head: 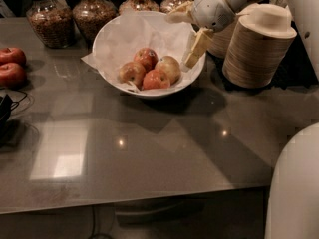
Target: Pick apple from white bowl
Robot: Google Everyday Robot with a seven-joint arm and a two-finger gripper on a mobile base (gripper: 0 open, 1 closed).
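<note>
Apple (169, 67) — yellow-tan with a faint red blush — lies in the white bowl (113, 81), on the right of a cluster of four and on the crinkled paper (124, 39) lining it. It touches a redder apple (155, 79) in front and sits just beside another (145, 57) behind; a fourth (131, 72) lies at the left of the group.

The end effector (180, 41) hangs over the bowl's right side, above and to the right of the apple and apart from it. It is released: one tan finger (198, 47) points down just inside the rim, the other (178, 17) juts left over the paper, with no fruit between them.

The bowl stands on the grey counter (149, 148). Stacked tan bowls (256, 49) stand to its right, glass jars (46, 15) behind it — two deep-red apples (12, 66) lie at the counter's left edge.
</note>
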